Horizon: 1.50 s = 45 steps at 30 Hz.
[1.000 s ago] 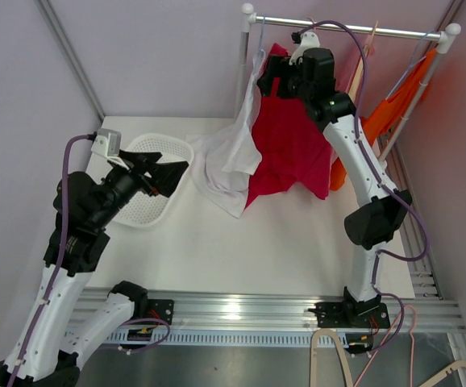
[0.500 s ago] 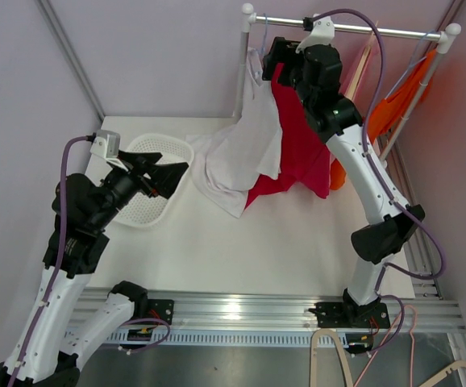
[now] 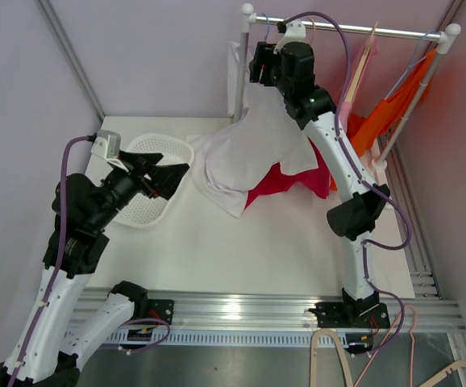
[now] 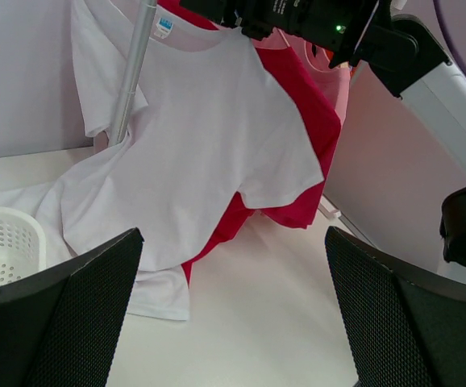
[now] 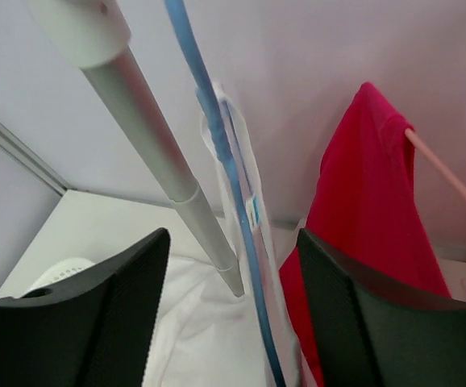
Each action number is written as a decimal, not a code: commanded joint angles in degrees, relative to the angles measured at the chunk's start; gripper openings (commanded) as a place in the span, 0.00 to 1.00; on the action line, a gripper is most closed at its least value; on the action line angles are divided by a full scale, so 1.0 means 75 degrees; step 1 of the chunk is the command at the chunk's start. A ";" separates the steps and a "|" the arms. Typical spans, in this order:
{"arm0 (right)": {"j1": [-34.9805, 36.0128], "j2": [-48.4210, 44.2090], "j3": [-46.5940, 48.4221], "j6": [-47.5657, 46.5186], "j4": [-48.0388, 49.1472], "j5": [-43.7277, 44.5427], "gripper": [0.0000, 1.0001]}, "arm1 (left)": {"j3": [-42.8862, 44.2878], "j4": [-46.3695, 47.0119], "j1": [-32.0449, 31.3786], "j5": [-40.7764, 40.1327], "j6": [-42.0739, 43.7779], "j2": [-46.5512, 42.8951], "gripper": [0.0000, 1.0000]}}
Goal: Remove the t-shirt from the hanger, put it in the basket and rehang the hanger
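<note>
Four garments hang from the clothes rack [image 3: 378,31]. At the rack's left end, beside its upright pole [image 5: 148,121], the white t-shirt [image 3: 253,149] is still on the blue hanger [image 5: 214,129]. Its collar is up under the rail. Its body spreads down and out from the rack, and the lower hem lies on the table [image 3: 241,250] below.

Further along the rack, a red t-shirt [image 3: 285,181] hangs on a pink hanger [image 5: 447,173], partly covered by the white one. A pink garment comes next, and an orange garment [image 3: 386,109] hangs near the rack's right end.

The right gripper [image 3: 259,71] is raised to the rack's left end, just under the rail, at the white shirt's collar. Its fingers are apart, one on each side of the blue hanger wire. The wrist view shows a gap between each finger and the wire, so nothing is clamped.

Well away from the rack, off to its left, the left gripper [image 3: 171,177] hovers above a white basket [image 3: 148,211]. It points toward the rack, with its fingers spread wide and holding nothing
</note>
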 commanded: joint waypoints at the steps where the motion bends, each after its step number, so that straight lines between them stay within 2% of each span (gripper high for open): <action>1: -0.0064 0.0052 0.0471 0.0006 0.0019 -0.0212 0.66 | 0.0002 0.0186 -0.0030 0.0075 0.0153 -0.0019 1.00; 3: -0.0076 0.0017 0.0471 -0.0052 0.0113 -0.0212 0.59 | 0.0013 0.0198 -0.0030 0.0075 0.0165 -0.0008 1.00; 5: -0.0076 -0.0041 0.0448 -0.0134 0.0172 -0.0154 0.59 | 0.0013 0.0198 -0.0030 0.0087 0.0153 0.0004 0.99; 8: -0.0064 -0.0100 0.0389 -0.0263 0.0312 -0.0002 0.73 | -0.0010 0.0221 -0.0030 0.0110 0.0153 0.0004 0.99; 10: -0.0064 -0.0147 0.0401 -0.0404 0.0429 0.0023 0.77 | -0.0010 0.0233 -0.0030 0.0122 0.0153 -0.0007 1.00; 13: -0.0064 -0.0170 0.0401 -0.0544 0.0605 -0.0001 0.73 | 0.0001 0.0256 -0.0030 0.0145 0.0153 -0.0007 0.99; 15: -0.0076 -0.0159 0.0413 -0.0580 0.0722 -0.0070 0.66 | -0.0010 0.0245 -0.0030 0.0157 0.0153 -0.0008 0.99; 18: -0.0099 -0.0147 0.0401 -0.0673 0.0921 -0.0234 0.63 | -0.0022 0.0245 -0.0030 0.0169 0.0176 -0.0019 0.99; 20: -0.0111 -0.0112 0.0401 -0.0744 0.1015 -0.0340 0.55 | -0.0034 0.0245 -0.0030 0.0169 0.0165 -0.0031 0.99; 24: -0.0099 -0.0053 0.0366 -0.0873 0.1296 -0.0481 0.56 | -0.0057 0.0233 -0.0030 0.0169 0.0200 -0.0031 0.99; 28: -0.0123 0.0005 0.0331 -0.1013 0.1578 -0.0540 0.61 | -0.0057 0.0256 -0.0030 0.0169 0.0212 -0.0019 0.99; 31: -0.0134 0.0064 0.0366 -0.1037 0.1777 -0.0599 0.60 | -0.0057 0.0245 -0.0030 0.0157 0.0235 0.0027 1.00; 34: -0.0228 0.0251 0.0564 -0.1002 0.1918 -0.0750 0.54 | -0.0081 0.0233 -0.0030 0.0122 0.0270 0.0063 1.00; 37: -0.0333 0.0462 0.0858 -0.0827 0.1848 -0.0961 0.32 | -0.0034 0.0221 -0.0030 0.0098 0.0270 0.0121 1.00; 38: -0.0415 0.0474 0.0835 -0.0768 0.1894 -0.0996 0.20 | -0.0034 0.0221 -0.0030 0.0075 0.0270 0.0133 0.99; 39: -0.0462 0.0474 0.0800 -0.0721 0.1953 -0.1078 0.17 | -0.0034 0.0221 -0.0030 0.0063 0.0270 0.0133 0.99; 43: -0.0580 0.0533 0.0776 -0.0545 0.2000 -0.1149 0.19 | -0.0045 0.0221 -0.0030 -0.0019 0.0282 0.0110 1.00; 45: -0.0603 0.0556 0.0776 -0.0545 0.2023 -0.1149 0.05 | -0.0034 0.0210 -0.0030 -0.0042 0.0294 0.0121 0.99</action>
